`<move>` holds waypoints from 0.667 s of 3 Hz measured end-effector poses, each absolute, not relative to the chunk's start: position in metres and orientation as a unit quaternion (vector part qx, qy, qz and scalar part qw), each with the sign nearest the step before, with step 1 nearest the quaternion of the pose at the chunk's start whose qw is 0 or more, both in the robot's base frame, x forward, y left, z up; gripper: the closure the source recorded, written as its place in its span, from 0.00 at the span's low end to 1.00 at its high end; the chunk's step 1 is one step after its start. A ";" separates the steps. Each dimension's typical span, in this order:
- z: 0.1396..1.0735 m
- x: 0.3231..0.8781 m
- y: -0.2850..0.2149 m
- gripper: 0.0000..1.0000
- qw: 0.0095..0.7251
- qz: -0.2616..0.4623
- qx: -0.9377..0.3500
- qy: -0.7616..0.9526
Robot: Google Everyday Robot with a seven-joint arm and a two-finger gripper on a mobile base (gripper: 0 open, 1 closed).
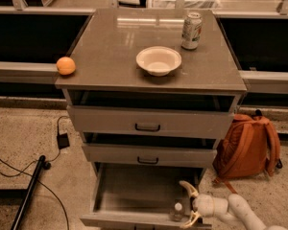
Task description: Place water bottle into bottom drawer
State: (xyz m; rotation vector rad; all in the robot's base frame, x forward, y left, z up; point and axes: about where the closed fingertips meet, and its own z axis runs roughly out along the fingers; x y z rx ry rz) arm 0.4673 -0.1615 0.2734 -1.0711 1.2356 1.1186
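Observation:
The bottom drawer (129, 190) is pulled out below the two upper drawers of the grey cabinet. The water bottle (177, 211) stands inside it near the front right corner; I see its white cap and clear neck, the rest is hidden by the drawer's front panel. My gripper (187, 203) is at the drawer's right front, just right of the bottle, with its pale fingers (188, 187) spread open and apart from the bottle.
On the cabinet top stand a green-and-white can (191, 30), a white bowl (158, 60) and an orange (66, 65). An orange backpack (248, 146) leans to the right of the cabinet. Cables and a black pole (29, 190) lie on the floor at left.

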 end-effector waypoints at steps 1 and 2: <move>0.294 0.466 -0.185 0.00 0.549 0.445 -0.465 0.534; 0.299 0.466 -0.188 0.00 0.550 0.441 -0.466 0.534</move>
